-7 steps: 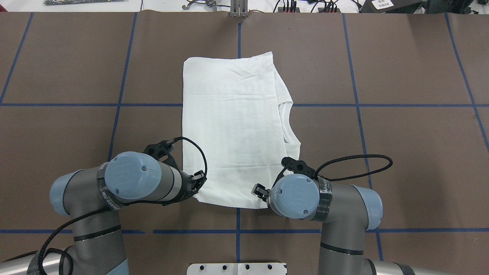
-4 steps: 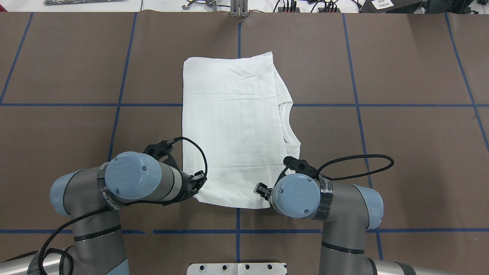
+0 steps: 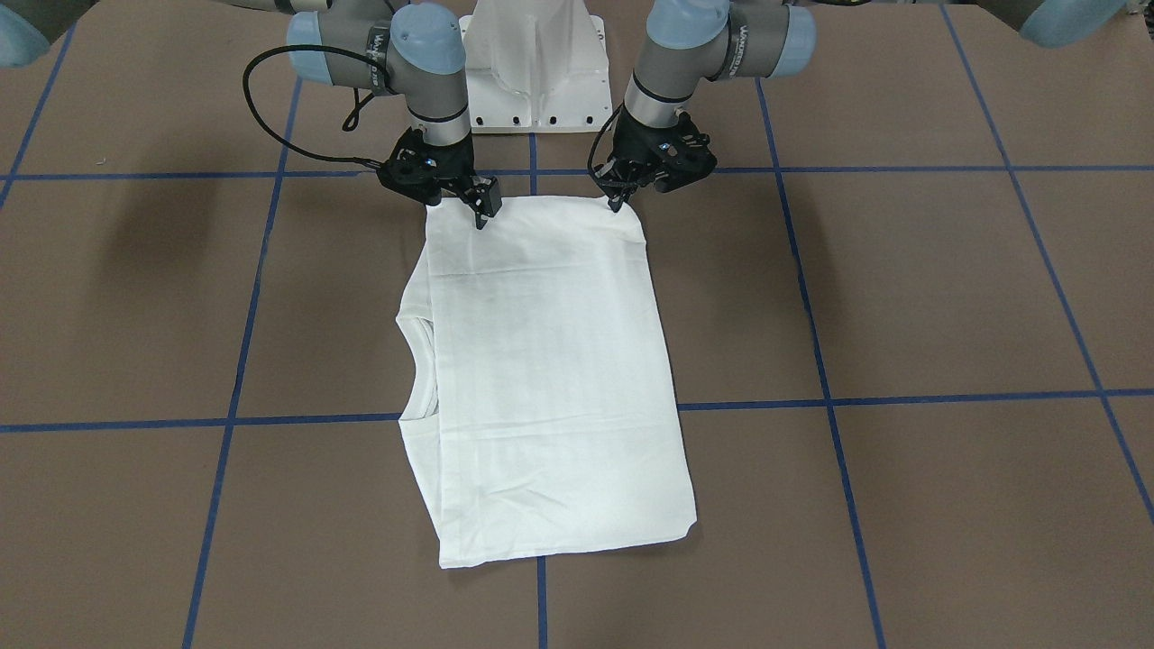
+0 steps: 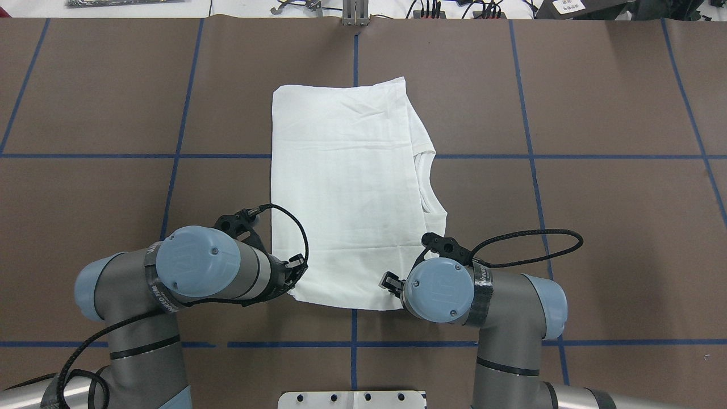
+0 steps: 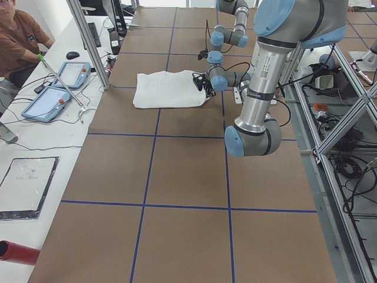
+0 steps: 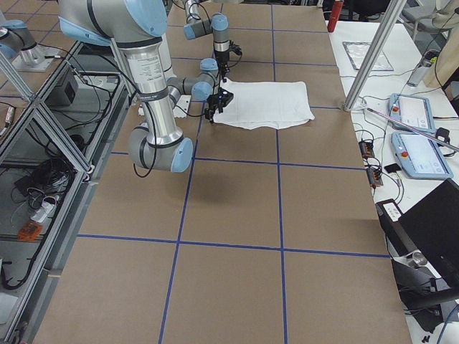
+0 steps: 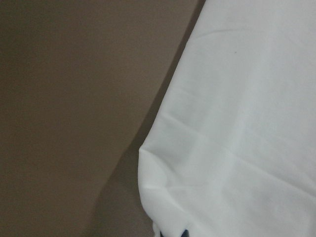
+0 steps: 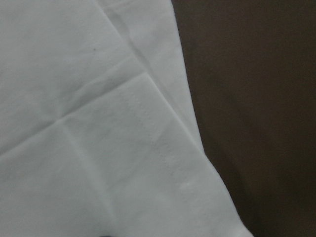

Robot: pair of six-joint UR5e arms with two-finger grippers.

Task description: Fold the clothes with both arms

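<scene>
My left pincer (image 3: 617,202) is pinched onto the upper right corner of the folded white shirt (image 3: 550,379) mid-table (image 3: 902,297), my right pincer (image 3: 481,214) sits at its upper left corner, grip unclear, white pedestal (image 3: 532,63) just above, arm lettering too small to read.

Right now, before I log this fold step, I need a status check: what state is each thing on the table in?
shirt: folded into a rectangle, lying flat, collar showing at the edge on the robot's right.
left gripper: down at one near corner of the shirt; shut, pinching the cloth.
right gripper: down at the shirt's near edge by the other corner; open or shut cannot be told.
</scene>
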